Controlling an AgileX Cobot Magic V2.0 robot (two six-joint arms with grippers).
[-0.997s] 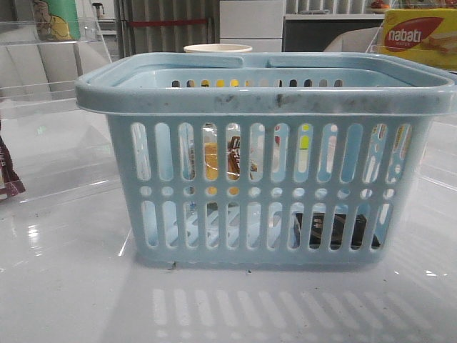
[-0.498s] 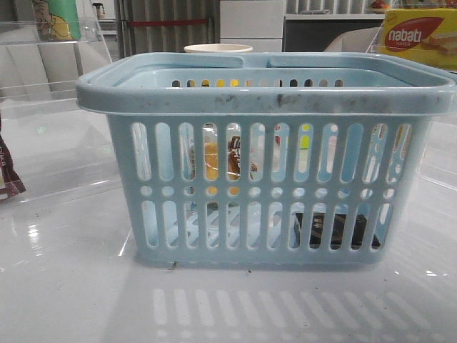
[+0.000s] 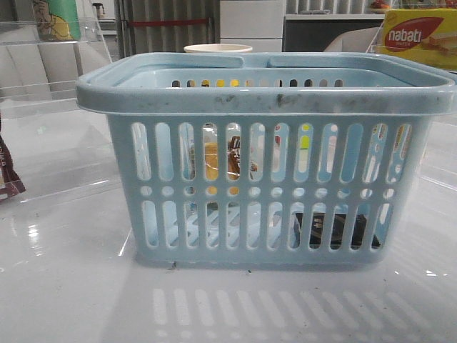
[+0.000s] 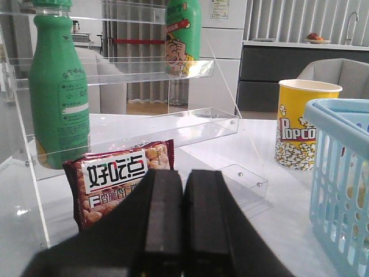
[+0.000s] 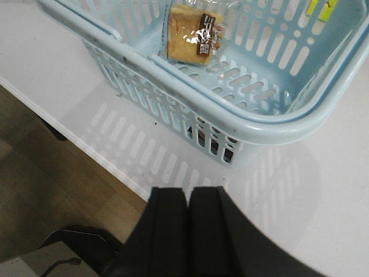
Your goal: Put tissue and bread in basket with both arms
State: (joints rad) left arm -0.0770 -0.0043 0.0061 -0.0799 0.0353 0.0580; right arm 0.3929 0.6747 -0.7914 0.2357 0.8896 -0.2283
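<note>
Front view: the light-blue basket (image 3: 264,161) stands on the white worktop (image 3: 71,293) and fills most of the frame. Through its slots the wrapped bread (image 3: 221,158) shows inside, leaning toward the far wall, and a dark flat packet — by its look the tissue (image 3: 334,230) — lies on the basket floor at the right. Both items appear to be in, so the task looks finished or nearly so; at most the arms need to clear away. No arm shows in this view.

Left wrist view: the left gripper (image 4: 183,225) has its fingers pressed together, holding nothing. It hangs beside the basket (image 4: 340,190), outside it, facing a snack packet (image 4: 118,182), a green bottle (image 4: 59,92) on a clear shelf, and a popcorn cup (image 4: 300,133).

Right wrist view: the right gripper (image 5: 187,231) is likewise closed and empty — it sits above the worktop edge, outside the basket (image 5: 230,109), well apart from the bread (image 5: 193,36) within.
</note>
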